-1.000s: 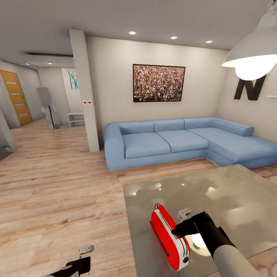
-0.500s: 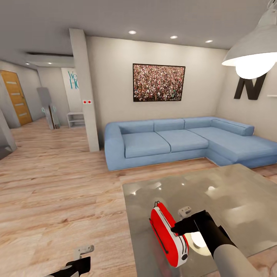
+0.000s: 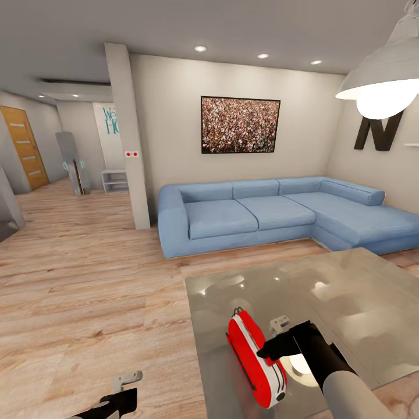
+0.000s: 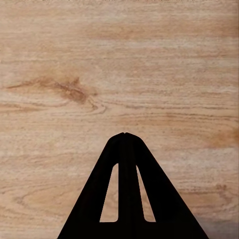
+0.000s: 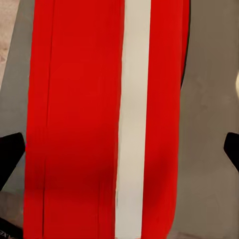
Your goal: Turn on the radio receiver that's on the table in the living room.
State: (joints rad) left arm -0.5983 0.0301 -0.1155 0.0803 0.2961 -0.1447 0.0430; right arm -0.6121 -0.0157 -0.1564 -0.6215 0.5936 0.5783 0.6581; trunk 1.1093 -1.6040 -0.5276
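The red radio receiver (image 3: 254,359) with white trim stands on edge near the front left corner of the glossy grey table (image 3: 355,291). My right gripper (image 3: 269,348) is pressed up against its right side. In the right wrist view the radio receiver's red body (image 5: 74,124) and white stripe sit between two widely spread black fingertips (image 5: 10,155), so my right gripper (image 5: 121,152) is open with nothing clamped. My left gripper (image 3: 123,389) hangs low over the wood floor, and in the left wrist view the left gripper (image 4: 124,134) is shut and empty.
A blue corner sofa (image 3: 273,212) runs behind the table under a framed crowd picture (image 3: 240,125). A white pendant lamp (image 3: 387,75) hangs at upper right. A pillar (image 3: 128,139) stands left of the sofa, with a wood-floored hallway and an orange door (image 3: 23,148) beyond.
Almost nothing: the radio receiver and the right gripper shift by a few pixels and settle. The left gripper has kept its place.
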